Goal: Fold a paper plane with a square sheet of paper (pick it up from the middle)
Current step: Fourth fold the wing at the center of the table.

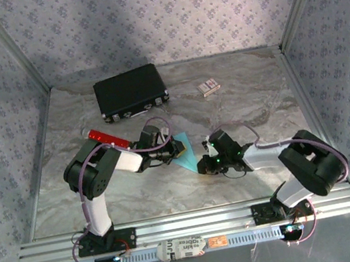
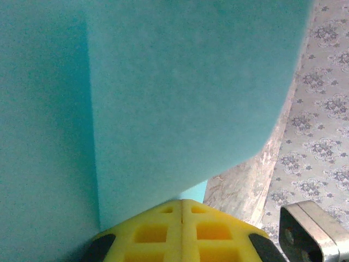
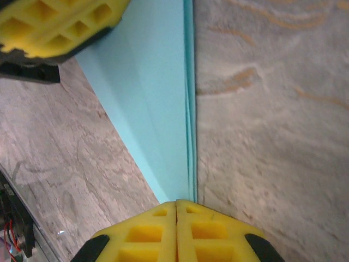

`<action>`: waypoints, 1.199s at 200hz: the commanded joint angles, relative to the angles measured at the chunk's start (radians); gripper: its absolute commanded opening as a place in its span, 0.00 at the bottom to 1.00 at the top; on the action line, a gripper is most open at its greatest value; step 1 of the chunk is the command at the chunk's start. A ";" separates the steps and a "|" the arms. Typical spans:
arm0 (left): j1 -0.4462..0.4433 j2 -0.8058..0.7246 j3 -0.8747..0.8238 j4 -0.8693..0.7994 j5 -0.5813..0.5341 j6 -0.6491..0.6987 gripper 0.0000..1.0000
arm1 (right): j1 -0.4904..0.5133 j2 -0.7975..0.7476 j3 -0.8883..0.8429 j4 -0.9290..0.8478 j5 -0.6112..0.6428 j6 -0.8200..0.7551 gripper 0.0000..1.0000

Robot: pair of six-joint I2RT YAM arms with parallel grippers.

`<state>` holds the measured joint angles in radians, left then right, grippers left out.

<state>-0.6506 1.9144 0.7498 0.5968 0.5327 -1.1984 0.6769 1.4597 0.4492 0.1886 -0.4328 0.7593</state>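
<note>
**A:** Top view: where is the folded sheet of paper?
**B:** At the middle of the counter, between the left claw and the right claw.
**A:** Left wrist view?
**B:** The jaws are closed on the sheet's lower edge, and it rises in a limp curve.
**A:** Right wrist view?
**B:** The jaws are shut and press on the pointed end, at the crease. The sheet looks light, flimsy and easily creased, so hold it by the layered folds.

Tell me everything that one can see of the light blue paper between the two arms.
The paper is thin, plain, light cyan-blue and already folded: layered edges run along one straight side, and the shape narrows to a point. It is held between the arms over the grey marbled table. The left pincer is shut on its wide end, the right pincer presses on its narrow tip.
</note>
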 commanded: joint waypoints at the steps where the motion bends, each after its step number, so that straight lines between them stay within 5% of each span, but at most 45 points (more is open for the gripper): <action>1: 0.011 0.040 -0.026 -0.080 -0.050 0.000 0.02 | 0.015 -0.026 -0.058 -0.127 0.005 0.006 0.08; 89: 0.007 0.038 -0.027 -0.075 -0.045 -0.001 0.02 | -0.012 -0.174 0.063 -0.189 0.019 -0.007 0.09; 180: 0.007 0.038 -0.025 -0.071 -0.040 -0.006 0.02 | -0.020 0.162 0.296 -0.094 0.052 0.037 0.08; 240: 0.007 0.033 -0.027 -0.067 -0.039 -0.004 0.02 | -0.024 0.242 0.309 -0.108 0.069 0.038 0.08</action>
<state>-0.6498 1.9152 0.7490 0.5995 0.5339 -1.1984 0.6590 1.6764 0.7498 0.1020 -0.3916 0.7826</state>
